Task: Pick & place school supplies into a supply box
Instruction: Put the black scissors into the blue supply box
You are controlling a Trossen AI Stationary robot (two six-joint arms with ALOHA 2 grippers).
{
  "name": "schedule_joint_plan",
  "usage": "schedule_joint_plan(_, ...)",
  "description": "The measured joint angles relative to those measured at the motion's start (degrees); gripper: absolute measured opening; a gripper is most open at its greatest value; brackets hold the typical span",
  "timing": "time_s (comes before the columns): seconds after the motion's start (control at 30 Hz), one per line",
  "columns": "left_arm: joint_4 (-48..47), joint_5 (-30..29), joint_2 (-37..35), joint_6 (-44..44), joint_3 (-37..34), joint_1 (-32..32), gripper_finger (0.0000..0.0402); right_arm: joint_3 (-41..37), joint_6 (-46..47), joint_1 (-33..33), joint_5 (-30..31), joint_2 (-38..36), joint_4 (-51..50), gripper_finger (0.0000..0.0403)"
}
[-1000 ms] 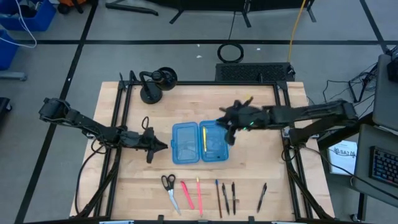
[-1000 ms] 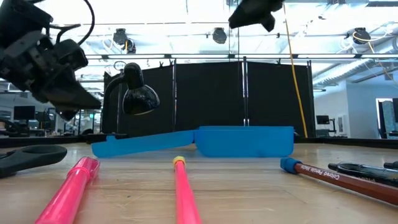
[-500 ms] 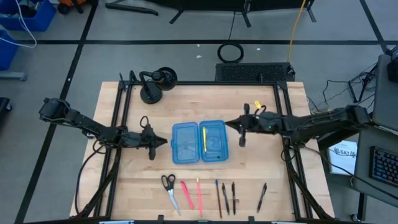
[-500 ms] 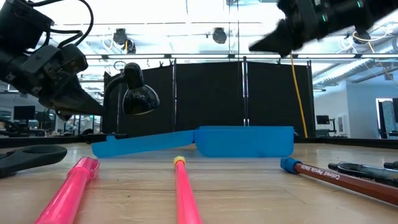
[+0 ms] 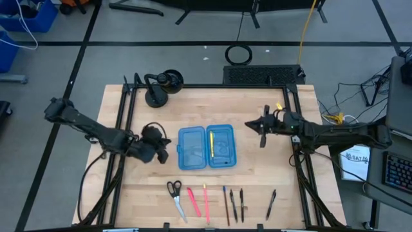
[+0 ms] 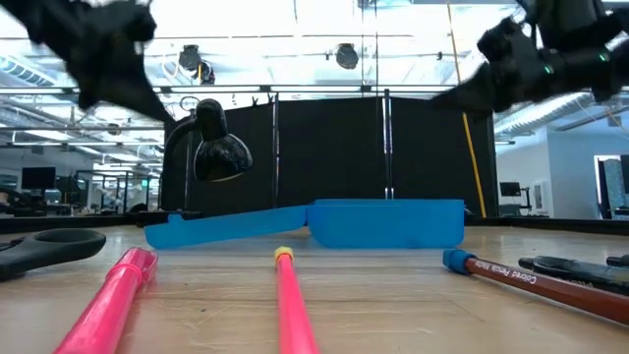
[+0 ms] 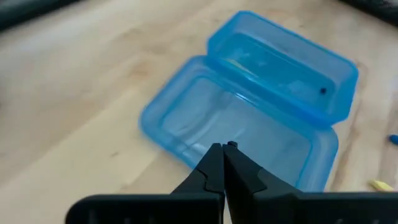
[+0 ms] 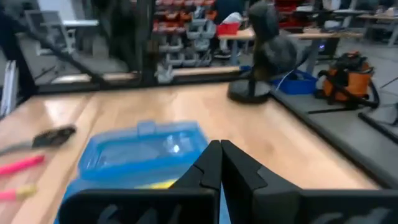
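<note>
High view is giving you the whole layout: the supply box (image 5: pixel 206 147) is lying open in the middle of the table (image 5: pixel 283 187), its two translucent blue halves side by side, and a yellow pencil (image 5: pixel 211 143) is resting inside, near the hinge between them. Your left gripper (image 5: pixel 163 153) is hovering just beside the box's left edge, and your right gripper (image 5: pixel 260 127) is hanging off to the box's right, apart from it. Both are carrying nothing.

Left wrist view is showing you that gripper's fingers (image 7: pixel 214 171) pressed together into a single point over the near half of the box. Right wrist view is showing you the same thing on the other side: the fingers (image 8: pixel 211 165) are meeting tip to tip, with the box lying beyond them.

You are seeing the rest of the supplies waiting in a row along the table's front edge: the scissors (image 5: pixel 175 193) at the left end, then two pink markers (image 5: pixel 194 201), a reddish-brown pencil with a blue end (image 5: pixel 226 203), two dark pens (image 5: pixel 237 203) close together and another dark pen (image 5: pixel 271 203) further right. A black desk lamp (image 5: pixel 159 87) is standing at the table's back left corner.

Low view is putting the markers and a blue-capped pencil (image 6: pixel 531 280) close to you, with the box behind them.
</note>
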Motion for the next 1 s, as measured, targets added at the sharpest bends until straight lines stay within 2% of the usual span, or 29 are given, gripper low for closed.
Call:
schedule_joint_plan(0.07, -11.5, -2.9, 2.7, -7.3, 8.0, -3.1, 0.0002, -3.6, -0.5, 0.6, -0.8, -0.5, 3.9, 0.0)
schedule_joint_plan(0.17, -23.8, -5.0, 7.7, -20.2, 17.2, -6.8, 0.0002, -8.9, -0.6, 2.1, -3.8, -0.6, 12.6, 0.0)
schedule_joint_plan(0.27, -30.5, -2.3, 13.5, -30.3, 22.8, -8.8, 0.0001, -12.7, -0.8, 3.2, -4.8, -0.6, 20.1, 0.0)
schedule_joint_plan(0.37, -35.3, 1.4, 19.6, -37.0, 26.8, -10.2, 0.0001, -12.6, 0.6, 4.1, -7.1, -0.9, 18.2, 0.0)
schedule_joint_plan(0.47, -37.8, 2.2, 25.2, -42.6, 30.3, -12.7, 0.0001, -12.6, -0.4, 5.2, -13.4, -0.9, 19.4, 0.0)
schedule_joint_plan(0.53, -37.9, 3.9, 28.8, -46.2, 32.5, -14.0, 0.0001, -12.3, -0.4, 5.3, -15.4, -1.2, 19.5, 0.0)
schedule_joint_plan(0.63, -37.9, 6.9, 34.5, -51.8, 35.6, -15.5, 0.0001, -12.2, -0.9, 5.3, -15.8, -1.1, 19.0, 0.0)
schedule_joint_plan(0.83, -38.0, 9.2, 44.8, -60.0, 42.5, -18.2, 0.0001, -12.2, -5.2, 5.3, -16.8, -1.1, 15.6, 0.0)
schedule_joint_plan(1.0, -42.1, 16.3, 51.3, -69.4, 48.5, -19.5, 0.0, -12.3, -5.3, 5.3, -16.8, -1.1, 15.5, 0.0)
